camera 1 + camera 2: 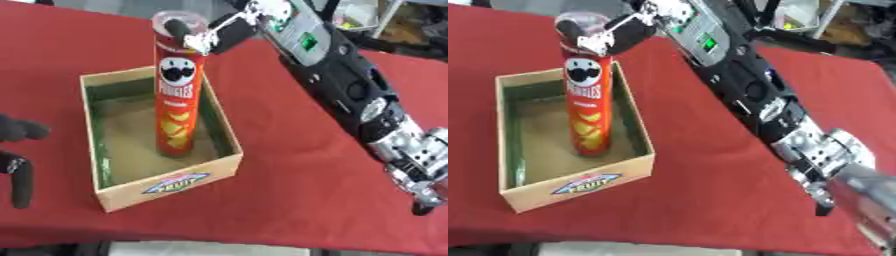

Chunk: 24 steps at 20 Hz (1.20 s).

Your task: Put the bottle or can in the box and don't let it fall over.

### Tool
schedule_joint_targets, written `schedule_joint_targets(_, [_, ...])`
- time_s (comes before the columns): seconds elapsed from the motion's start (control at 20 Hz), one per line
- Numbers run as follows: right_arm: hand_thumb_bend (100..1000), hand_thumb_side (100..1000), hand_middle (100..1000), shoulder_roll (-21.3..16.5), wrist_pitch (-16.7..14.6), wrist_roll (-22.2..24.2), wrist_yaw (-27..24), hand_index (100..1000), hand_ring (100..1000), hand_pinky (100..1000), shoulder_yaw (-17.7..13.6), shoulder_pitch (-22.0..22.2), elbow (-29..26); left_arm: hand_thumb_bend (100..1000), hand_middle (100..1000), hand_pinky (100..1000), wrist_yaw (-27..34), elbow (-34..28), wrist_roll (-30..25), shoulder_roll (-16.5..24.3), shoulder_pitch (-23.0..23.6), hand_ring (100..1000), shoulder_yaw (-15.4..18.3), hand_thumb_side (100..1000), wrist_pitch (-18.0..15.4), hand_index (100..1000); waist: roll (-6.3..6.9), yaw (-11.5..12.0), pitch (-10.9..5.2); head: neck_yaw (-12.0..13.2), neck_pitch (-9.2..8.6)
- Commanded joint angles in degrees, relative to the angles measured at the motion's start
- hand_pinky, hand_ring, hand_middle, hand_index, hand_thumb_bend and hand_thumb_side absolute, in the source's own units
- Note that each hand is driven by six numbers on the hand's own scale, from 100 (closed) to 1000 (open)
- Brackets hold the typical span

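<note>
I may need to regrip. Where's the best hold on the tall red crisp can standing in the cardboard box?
Grip the tall red crisp can near its top, from the right: only that part rises clear of the cardboard box walls, where the open right hand is.

Table (297,165) covered in red cloth. Open cardboard box (166,187) resting directly on it, left of centre, printed label on near wall.

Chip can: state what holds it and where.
No hand grips the red chip can: the right robot hand is open at its top rim; the can stands upright inside the cardboard box.
</note>
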Motion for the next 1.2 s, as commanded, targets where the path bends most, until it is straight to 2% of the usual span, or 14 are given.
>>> schedule_joint_targets(0.05, [100, 143, 862, -1.77, -7.08, 4.79, 1.5, 848, 948, 962, -0.73, -0.67, -1.78, 100, 735, 428, 0.15, -1.12, -0.04, 0.01, -0.52, 862, 0.08, 580, -0.06, 852, 0.63, -0.1, -0.81, -0.45, 0.08])
schedule_joint_targets(0.2, [100, 100, 852, -1.98, -6.94, 3.63, 0.09, 845, 926, 936, -0.96, -0.58, -2.23, 100, 736, 428, 0.14, -1.12, -0.04, 0.12, -0.39, 862, 0.09, 579, -0.01, 852, 0.64, -0.37, -0.96, -0.4, -0.09])
schedule_joint_targets(0.35, [100, 100, 842, -2.83, -4.75, 3.18, -4.57, 842, 915, 915, -1.82, -0.57, -4.33, 100, 736, 428, 0.0, -1.12, -0.04, 0.31, -0.15, 862, 0.13, 579, -0.07, 852, 0.64, -0.75, -1.16, -0.29, 0.01])
schedule_joint_targets(0.5, [100, 100, 828, -4.47, 0.05, 3.12, -12.23, 838, 899, 884, -3.71, 0.03, -8.56, 100, 736, 428, -0.22, -1.12, -0.04, 0.61, 0.22, 862, 0.6, 579, -0.2, 852, 0.68, -1.38, -1.38, 0.0, 0.26])
schedule_joint_targets(0.7, [100, 100, 820, -8.4, 7.88, 3.32, -22.87, 838, 889, 861, -8.69, 3.12, -15.05, 100, 737, 426, -0.6, -1.12, -0.04, 1.45, 1.01, 862, 1.35, 577, -0.75, 852, 0.81, -2.91, -1.69, 1.0, 0.34])
schedule_joint_targets(0.9, [100, 100, 815, -12.31, 13.07, 2.78, -28.74, 844, 882, 842, -14.28, 8.44, -18.45, 100, 737, 426, -1.04, -1.12, -0.04, 2.35, 1.83, 862, 2.26, 575, -1.87, 852, 1.03, -4.37, -1.79, 2.46, 0.05])
schedule_joint_targets(1.0, [100, 164, 811, -13.9, 14.86, 1.86, -30.5, 847, 878, 834, -17.24, 11.93, -19.29, 100, 737, 426, -1.21, -1.12, -0.04, 2.76, 2.26, 862, 2.93, 575, -2.58, 851, 1.18, -5.11, -1.75, 3.48, -0.43])
schedule_joint_targets(1.1, [100, 306, 806, -15.01, 16.29, 0.81, -31.78, 851, 873, 821, -20.09, 15.68, -19.84, 100, 738, 426, -1.4, -1.12, -0.04, 3.14, 2.73, 862, 3.72, 574, -3.24, 851, 1.35, -5.91, -1.71, 4.71, -0.84])
schedule_joint_targets(1.2, [100, 350, 807, -15.87, 17.15, -0.27, -32.66, 850, 871, 821, -22.62, 19.46, -20.73, 100, 738, 426, -1.52, -1.12, -0.04, 3.56, 3.24, 862, 4.43, 574, -3.87, 851, 1.48, -6.7, -1.74, 5.94, -1.12])
